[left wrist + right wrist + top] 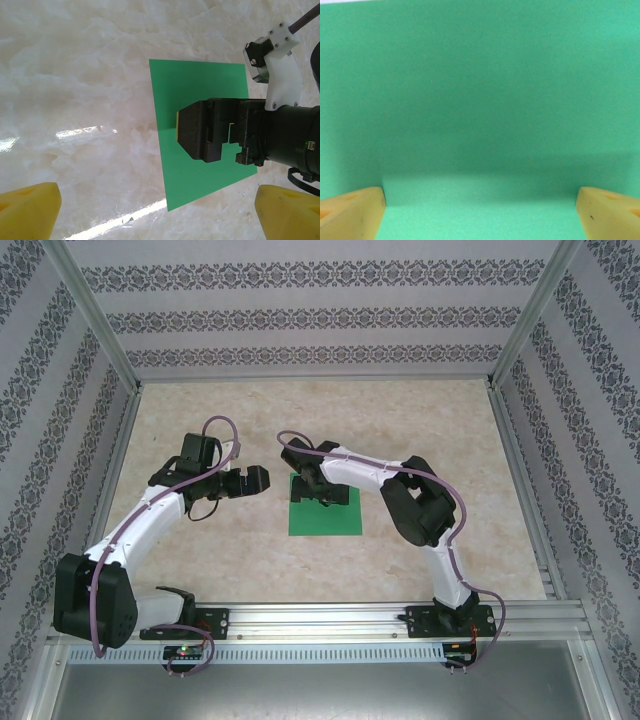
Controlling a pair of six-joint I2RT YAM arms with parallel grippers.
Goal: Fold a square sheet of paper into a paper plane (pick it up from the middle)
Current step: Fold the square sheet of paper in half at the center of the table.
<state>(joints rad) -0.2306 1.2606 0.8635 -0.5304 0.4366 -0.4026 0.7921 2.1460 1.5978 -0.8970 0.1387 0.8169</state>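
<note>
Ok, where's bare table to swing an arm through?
Free: the far strip of table along the back wall; the near strip between the square sheet of paper and front rail. Crowded: centre, right gripper over the sheet, left gripper beside it.

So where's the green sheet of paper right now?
From above, the square sheet of paper lies flat near the middle of the table, under the open right gripper, with the left gripper beside its far left corner.

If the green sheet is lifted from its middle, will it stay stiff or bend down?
Probably floppy: the square sheet of paper lies flat and looks thin, so its edges would likely droop. On the glossy table it may slide when pushed.
</note>
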